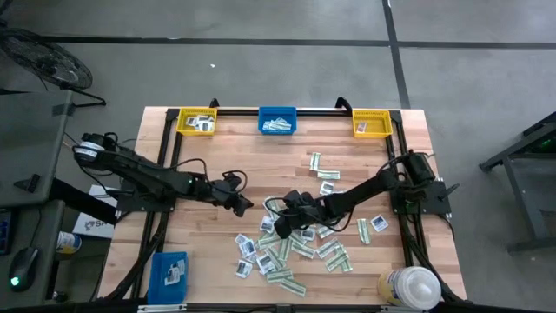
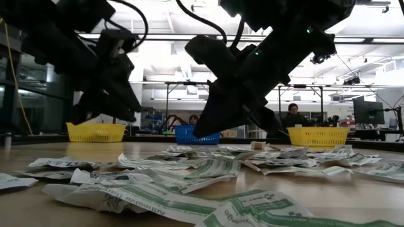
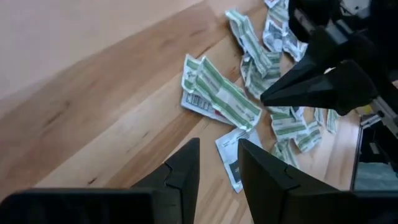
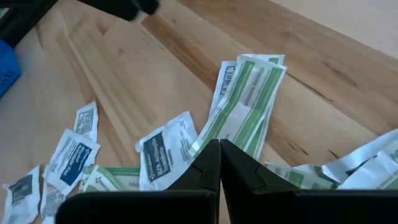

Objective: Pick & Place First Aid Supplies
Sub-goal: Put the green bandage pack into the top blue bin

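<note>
The first aid supplies (image 1: 291, 252), small white squares and green-and-white strips, lie flat and scattered over the middle and near right of the table. My left gripper (image 3: 219, 143) hangs open, left of the pile; a white packet (image 3: 231, 158) lies on the wood beneath the gap between its fingers. My right gripper (image 4: 219, 144) is shut with nothing between its fingers. It slants down over the pile's left edge, its tip above a green strip (image 4: 245, 99) and a white square packet (image 4: 165, 149). In the low view its tip (image 2: 201, 132) stands clear above the packets.
Two yellow bins (image 1: 196, 122) (image 1: 372, 123) and a blue bin (image 1: 278, 121) line the far edge. Another blue bin (image 1: 169, 274) with packets sits at the near left, a white-capped bottle (image 1: 408, 287) at the near right. Bare wood lies left of the pile.
</note>
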